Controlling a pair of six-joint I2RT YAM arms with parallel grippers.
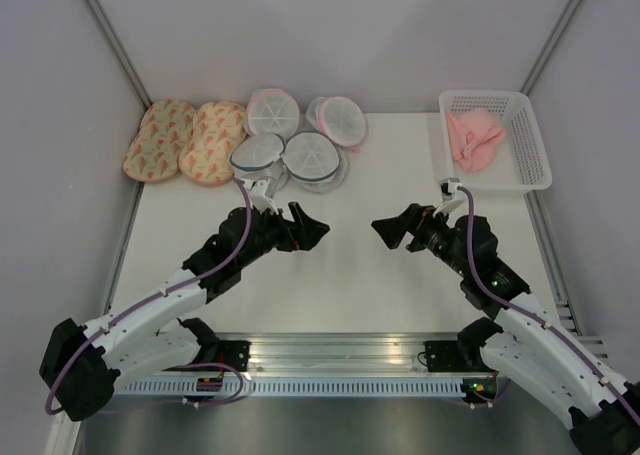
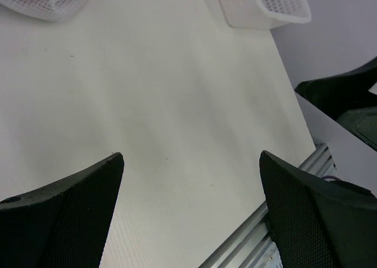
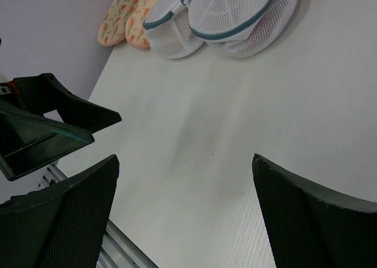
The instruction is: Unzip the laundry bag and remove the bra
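Both arms hover over the middle of the table (image 1: 390,175). The left gripper (image 1: 316,229) and right gripper (image 1: 382,233) face each other, jaws spread wide, nothing held. The laundry bag (image 1: 311,155) sits at the back, touching its twin (image 1: 256,155), well apart from both grippers.

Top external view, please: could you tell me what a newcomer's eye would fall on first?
Probably the left end effector and right end effector, black, open, facing each other over mid-table. Next, the round mesh bags clustered at the far edge beside peach patterned pads, and the pink cloth in the white basket far right.
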